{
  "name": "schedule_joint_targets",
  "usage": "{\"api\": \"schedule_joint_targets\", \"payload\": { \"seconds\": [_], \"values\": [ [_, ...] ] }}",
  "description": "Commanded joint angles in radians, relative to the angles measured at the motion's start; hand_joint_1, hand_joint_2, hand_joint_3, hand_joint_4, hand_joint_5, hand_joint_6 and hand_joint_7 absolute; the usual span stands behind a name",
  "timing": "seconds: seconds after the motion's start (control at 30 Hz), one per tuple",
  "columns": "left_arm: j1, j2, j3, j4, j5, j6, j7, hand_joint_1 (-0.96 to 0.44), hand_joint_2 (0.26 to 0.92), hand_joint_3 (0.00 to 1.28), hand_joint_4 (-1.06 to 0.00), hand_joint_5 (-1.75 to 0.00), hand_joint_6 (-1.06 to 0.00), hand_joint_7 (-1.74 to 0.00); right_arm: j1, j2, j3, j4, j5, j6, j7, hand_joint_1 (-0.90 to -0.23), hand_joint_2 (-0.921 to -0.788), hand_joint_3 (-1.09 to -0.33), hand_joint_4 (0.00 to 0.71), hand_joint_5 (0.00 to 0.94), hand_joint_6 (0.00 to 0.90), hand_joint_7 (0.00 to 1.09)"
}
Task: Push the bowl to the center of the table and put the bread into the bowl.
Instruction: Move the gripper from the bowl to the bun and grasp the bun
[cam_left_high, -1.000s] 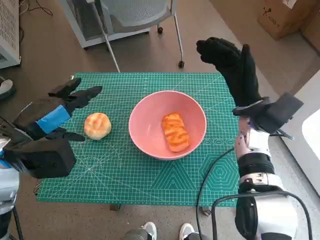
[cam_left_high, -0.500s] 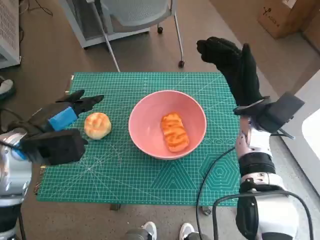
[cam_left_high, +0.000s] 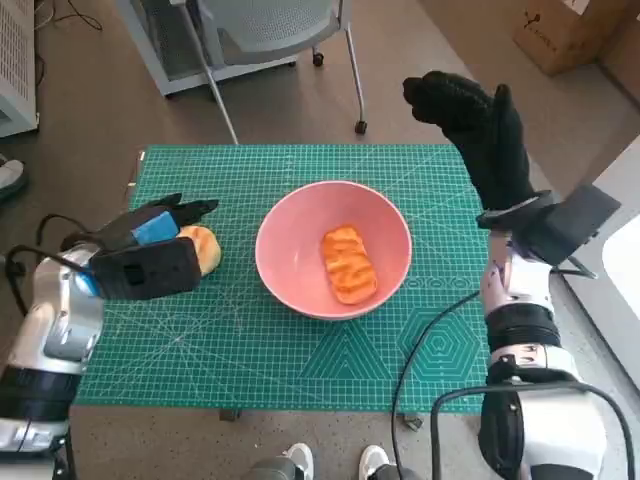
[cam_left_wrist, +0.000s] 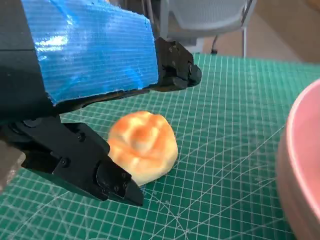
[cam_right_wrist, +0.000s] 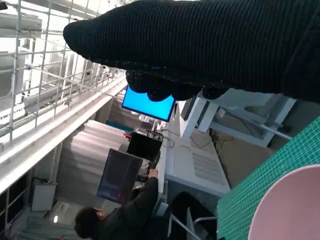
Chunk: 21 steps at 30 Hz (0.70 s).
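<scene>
the round bun (cam_left_high: 203, 247) sits on the green surface (cam_left_high: 300, 370) at 9 o'clock from the pink bowl (cam_left_high: 285, 225), bracketed by the spread, empty fingers (cam_left_wrist: 80, 160) of the left hand (cam_left_high: 150, 235); it looks light, soft and easily crushed, so a gentle hold across its sides seems best. an orange loaf (cam_left_high: 349, 263) already lies in the bowl near the surface's middle, whose rim stands between bun and goal. the right hand (cam_left_high: 470, 125) hangs open and empty at 2 o'clock, clear of the path.
</scene>
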Motion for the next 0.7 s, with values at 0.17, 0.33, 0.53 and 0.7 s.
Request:
{"api": "schedule_joint_targets", "payload": {
  "seconds": [0.17, 0.33, 0.53, 0.7],
  "values": [
    [-0.086, -0.046, -0.069, 0.201, 0.05, -0.07, 0.077, -0.12, 0.734, 0.01, -0.06, -0.02, -0.25, -0.01, 0.025, -0.015, 0.003, -0.002, 0.003, 0.01, 0.021, -0.658, -0.921, -0.628, 0.18, 0.0, 0.332, 0.0],
    [-0.132, -0.067, -0.099, 0.318, 0.07, -0.099, 0.121, -0.11, 0.75, 0.01, -0.12, -0.03, -0.28, -0.02, 0.027, -0.017, 0.003, -0.005, 0.003, 0.011, 0.023, -0.652, -0.921, -0.625, 0.177, 0.0, 0.329, 0.0],
    [-0.176, -0.1, -0.136, 0.435, 0.106, -0.107, 0.181, -0.07, 0.808, 0.02, -0.32, -0.04, -0.44, -0.05, 0.028, -0.02, 0.001, -0.009, 0.007, 0.011, 0.029, -0.651, -0.921, -0.624, 0.176, 0.0, 0.328, 0.0],
    [-0.194, -0.112, -0.16, 0.492, 0.127, -0.109, 0.221, -0.03, 0.861, 0.03, -0.53, -0.08, -0.64, -0.11, 0.027, -0.02, -0.001, -0.008, 0.009, 0.013, 0.031, -0.652, -0.921, -0.624, 0.176, 0.0, 0.327, 0.0]
  ]
}}
